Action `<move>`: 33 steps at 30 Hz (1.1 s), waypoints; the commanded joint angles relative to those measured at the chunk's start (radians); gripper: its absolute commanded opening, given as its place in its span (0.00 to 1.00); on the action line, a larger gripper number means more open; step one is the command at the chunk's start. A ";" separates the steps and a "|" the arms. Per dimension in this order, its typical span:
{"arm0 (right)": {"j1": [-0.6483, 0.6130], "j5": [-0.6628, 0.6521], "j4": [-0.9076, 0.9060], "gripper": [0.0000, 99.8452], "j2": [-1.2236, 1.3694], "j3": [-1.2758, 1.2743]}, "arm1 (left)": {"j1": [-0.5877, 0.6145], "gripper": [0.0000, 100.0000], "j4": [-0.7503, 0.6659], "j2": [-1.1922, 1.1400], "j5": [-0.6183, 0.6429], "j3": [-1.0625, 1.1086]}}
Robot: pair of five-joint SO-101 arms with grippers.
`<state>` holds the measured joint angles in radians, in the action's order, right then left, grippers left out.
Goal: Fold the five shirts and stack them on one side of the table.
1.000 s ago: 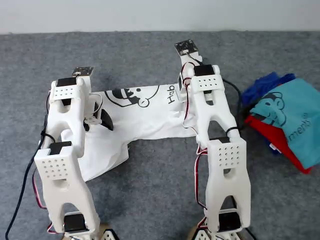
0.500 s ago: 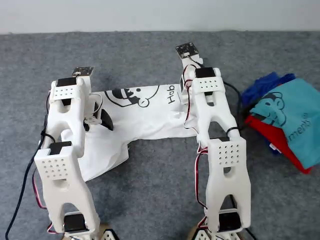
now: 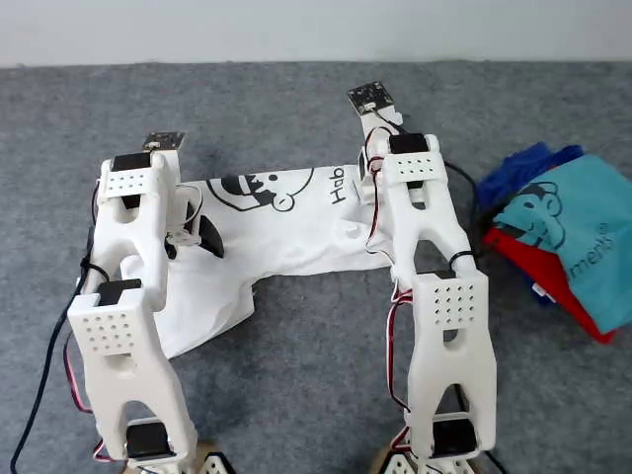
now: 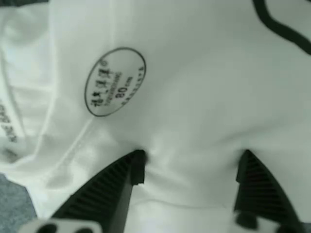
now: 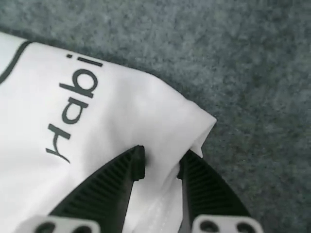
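Where the white shirt [image 3: 286,227] lies: spread mostly flat on the bench [image 3: 296,118]
Left jaws: spread over its cloth
Right jaws: part shut around its edge near a corner

Open across the far strip of table [image 3: 247,109], from the wall edge down to the shirt [image 3: 286,232]. Open too on the bare grey between the two arms, nearer than the shirt's hem. Narrowed there by loose wires [image 3: 394,326] along the right arm [image 3: 449,306]. Blocked on the left by the left arm [image 3: 128,247], stretched over the shirt's left side. Blocked mid-right by the right arm, reaching to the shirt's far right corner. Leaves a lane of bare table between that arm and the pile [image 3: 563,237] of coloured shirts at the right edge. Loose at the corner itself, just past the right gripper's fingers; bare table just beyond it.
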<state>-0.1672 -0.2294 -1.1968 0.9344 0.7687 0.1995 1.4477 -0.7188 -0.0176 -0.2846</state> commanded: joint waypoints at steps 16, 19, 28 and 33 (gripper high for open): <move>0.005 -0.012 -0.056 0.19 -0.064 0.011 | -0.009 0.31 -0.020 -0.003 -0.011 -0.001; 0.008 -0.012 -0.053 0.19 -0.084 0.011 | -0.009 0.31 -0.020 -0.003 -0.011 -0.001; 0.012 -0.014 -0.031 0.15 -0.067 0.011 | -0.009 0.31 -0.020 -0.003 -0.011 -0.001; 0.012 -0.017 -0.030 0.14 -0.071 0.011 | -0.009 0.31 -0.020 -0.003 -0.011 -0.001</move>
<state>-0.1657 -0.2309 -1.2382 0.9237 0.7687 0.1995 1.4477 -0.7188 -0.0176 -0.2846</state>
